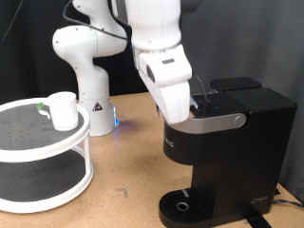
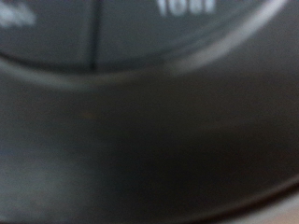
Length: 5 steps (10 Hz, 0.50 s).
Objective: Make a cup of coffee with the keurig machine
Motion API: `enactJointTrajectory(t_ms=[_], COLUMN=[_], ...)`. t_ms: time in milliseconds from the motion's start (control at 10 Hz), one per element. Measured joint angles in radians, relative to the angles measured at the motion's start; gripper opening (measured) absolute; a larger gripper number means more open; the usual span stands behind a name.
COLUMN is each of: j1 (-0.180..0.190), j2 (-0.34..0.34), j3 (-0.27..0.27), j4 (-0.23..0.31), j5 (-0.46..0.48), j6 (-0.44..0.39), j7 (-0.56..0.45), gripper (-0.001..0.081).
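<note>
The black keurig machine (image 1: 223, 142) stands at the exterior view's right, its grey-silver lid handle (image 1: 220, 122) across the front and its round drip plate (image 1: 182, 204) bare. The white arm reaches down onto the machine's top; the gripper's fingers are hidden behind the hand (image 1: 176, 95). The wrist view is filled by a blurred dark curved surface of the machine (image 2: 149, 140) with faint white lettering, very close. The white cup (image 1: 64, 110) stands on the top tier of the white two-tier stand (image 1: 19, 152) at the exterior view's left, far from the gripper.
The arm's white base (image 1: 87, 71) with a blue light stands at the back, between the stand and the machine. The wooden table (image 1: 133, 176) shows between the stand and the machine.
</note>
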<state>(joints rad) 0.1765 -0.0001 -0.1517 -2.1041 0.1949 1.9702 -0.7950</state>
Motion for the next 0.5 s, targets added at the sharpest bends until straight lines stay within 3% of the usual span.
enactJointTrajectory(t_ms=[500], j1=[-0.013], j2=[0.001], j3=[-0.01], j4=[-0.006], j5=[0.086], j6=[0.012], j7=[-0.05], gripper=[0.0])
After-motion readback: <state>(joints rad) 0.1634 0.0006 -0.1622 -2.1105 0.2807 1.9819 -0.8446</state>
